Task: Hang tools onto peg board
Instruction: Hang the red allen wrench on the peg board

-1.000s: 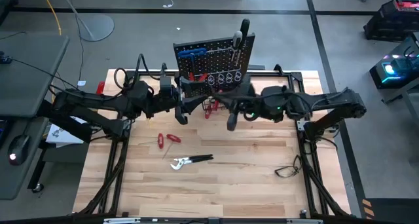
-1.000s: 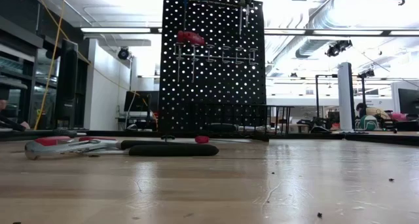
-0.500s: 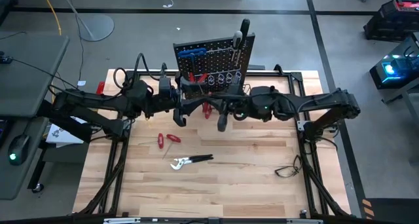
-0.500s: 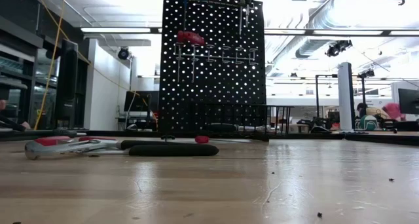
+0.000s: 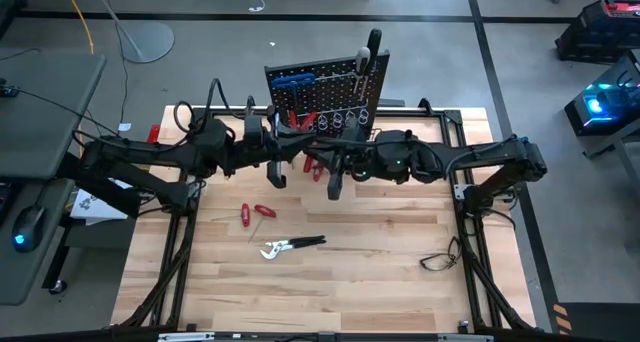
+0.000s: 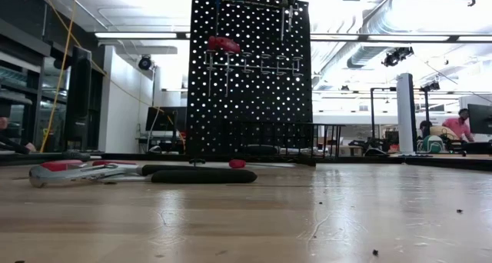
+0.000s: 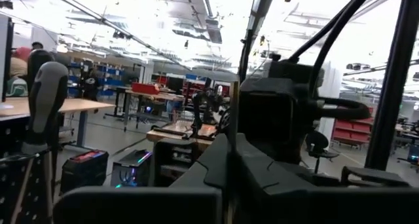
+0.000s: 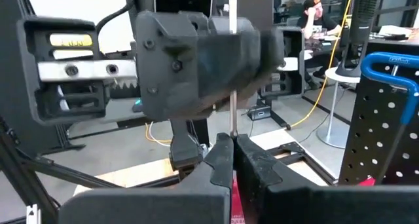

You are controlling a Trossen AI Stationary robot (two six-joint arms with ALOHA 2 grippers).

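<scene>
While both arms met just in front of the peg board [image 5: 325, 92], which stood upright at the middle of the counter's [image 5: 400, 302] far edge, the right pincer [image 8: 229, 145] was clenched on the thin shaft of a red-handled screwdriver [image 8: 230, 99]. The left pincer [image 7: 230, 145] faced it, fingers clenched. Whether they gripped the same shaft could not be told.

Hazards, as judged:
- Double grip. If both pincers held the shaft, any uneven pull could bend it or twist it out of line.
- Slip. The shaft was thin and smooth, so a release by either pincer before the other held firmly could drop the tool.
- Collision. The two wrists were very close, and the board sat just beside them. A wide swing could strike its hooks or the blue hex key [image 8: 389, 67] hanging there.

Surroundings: pliers [image 5: 290, 246] and two small red tools [image 5: 255, 212] lay loose left of the counter's centre, well apart from the arms. A pair of black-framed glasses [image 5: 440, 257] lay near the right edge. Nothing blocked the board's face except the arms themselves.
</scene>
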